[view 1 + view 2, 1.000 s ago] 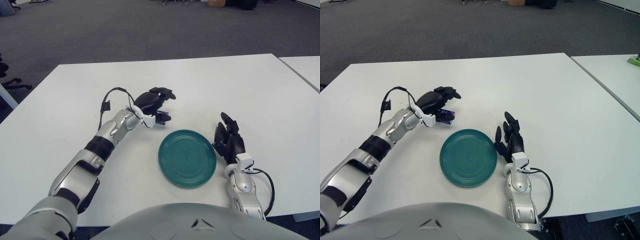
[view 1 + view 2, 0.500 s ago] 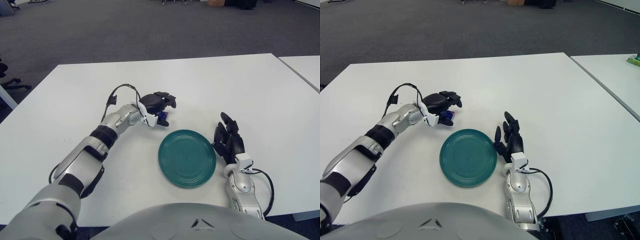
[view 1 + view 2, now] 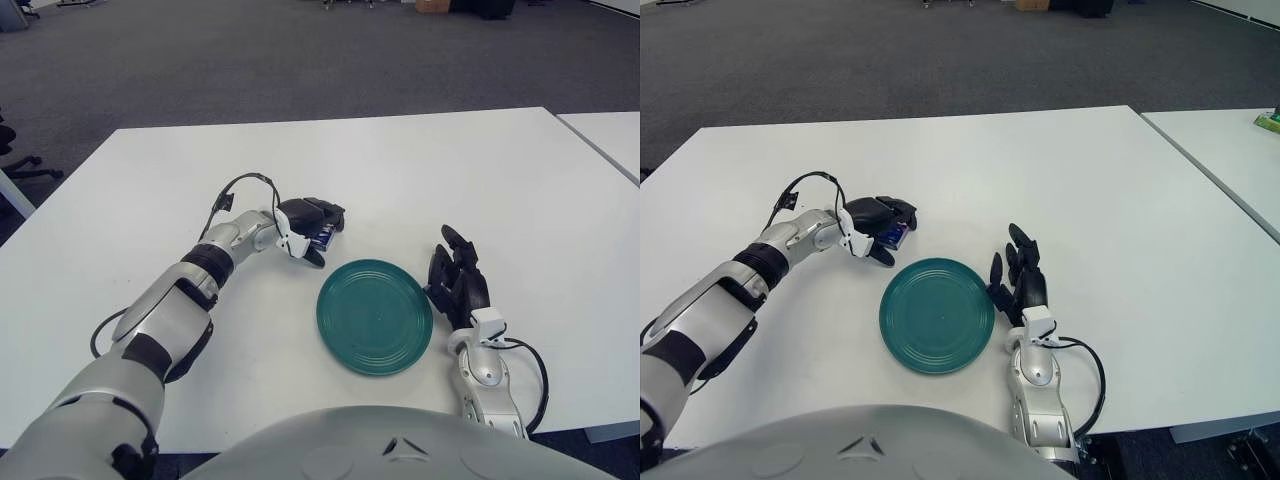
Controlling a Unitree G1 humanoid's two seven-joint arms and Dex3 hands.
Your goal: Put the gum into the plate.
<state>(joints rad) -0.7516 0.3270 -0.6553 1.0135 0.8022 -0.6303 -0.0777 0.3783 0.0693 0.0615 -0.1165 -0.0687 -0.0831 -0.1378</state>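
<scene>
The gum (image 3: 322, 238) is a small blue-purple pack lying on the white table (image 3: 450, 170), just beyond the upper-left rim of the teal plate (image 3: 375, 316). My left hand (image 3: 312, 230) lies low over the gum. Its fingers curl over the pack's top and the thumb sits below it, so much of the pack is hidden. The gum also shows in the right eye view (image 3: 895, 236). The plate holds nothing. My right hand (image 3: 458, 283) rests on the table at the plate's right rim, fingers spread, holding nothing.
A second white table (image 3: 610, 135) stands to the right across a narrow gap, with a small green thing (image 3: 1268, 121) on it. Dark carpet lies beyond the far edge. A black cable (image 3: 235, 188) loops off my left wrist.
My left hand has dropped from above the gum down onto it, and its fingers are still part open. The right hand and the plate have not moved.
</scene>
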